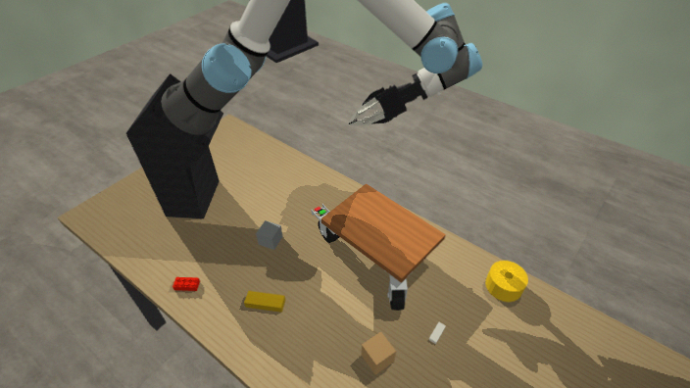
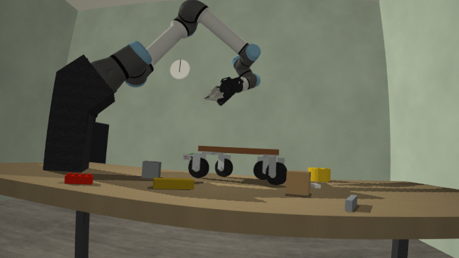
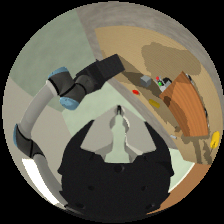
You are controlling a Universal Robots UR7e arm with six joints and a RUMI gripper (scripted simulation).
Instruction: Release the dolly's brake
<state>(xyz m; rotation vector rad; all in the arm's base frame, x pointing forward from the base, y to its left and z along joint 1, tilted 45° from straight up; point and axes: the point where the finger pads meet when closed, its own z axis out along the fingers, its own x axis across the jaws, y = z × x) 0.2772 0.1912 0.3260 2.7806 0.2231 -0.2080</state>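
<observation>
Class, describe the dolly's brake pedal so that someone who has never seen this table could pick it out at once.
Start at the dolly with the flat orange-brown wooden deck standing on four black casters mid-table. Go to its corner nearest the grey cube, on the side of the arm's black pedestal. There, a small pedal juts out: the only part coloured half red, half green.

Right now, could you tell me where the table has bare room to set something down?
A bare strip runs between the dolly and the yellow spool. Another lies between the black pedestal, the red brick and the grey cube. It is crowded in front of the dolly, around the yellow bar, tan cube and white block.
</observation>
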